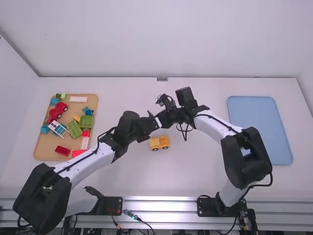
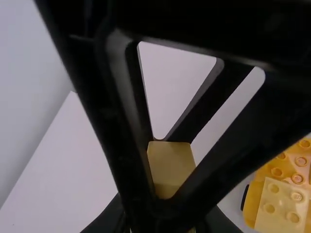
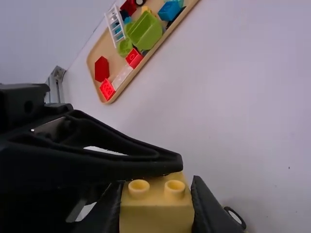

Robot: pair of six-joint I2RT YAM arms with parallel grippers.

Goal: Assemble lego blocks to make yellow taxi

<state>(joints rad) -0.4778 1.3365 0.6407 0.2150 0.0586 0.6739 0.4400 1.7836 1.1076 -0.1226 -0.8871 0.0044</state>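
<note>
The left hand point(image 1: 154, 122) and right hand point(image 3: 158, 184) both pinch a yellow block point(image 3: 156, 216) above the bench point(image 1: 195, 171). A partly built taxi point(image 1: 159, 143) stands nearby, apparently awaiting that piece.

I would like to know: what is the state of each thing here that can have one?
Yellow block: held off the table
Left gripper: shut on the block
Right gripper: shut on the block
Yellow car: on the table, wheels down
Tray: loaded with bricks
Blue mat: lying flat
</note>
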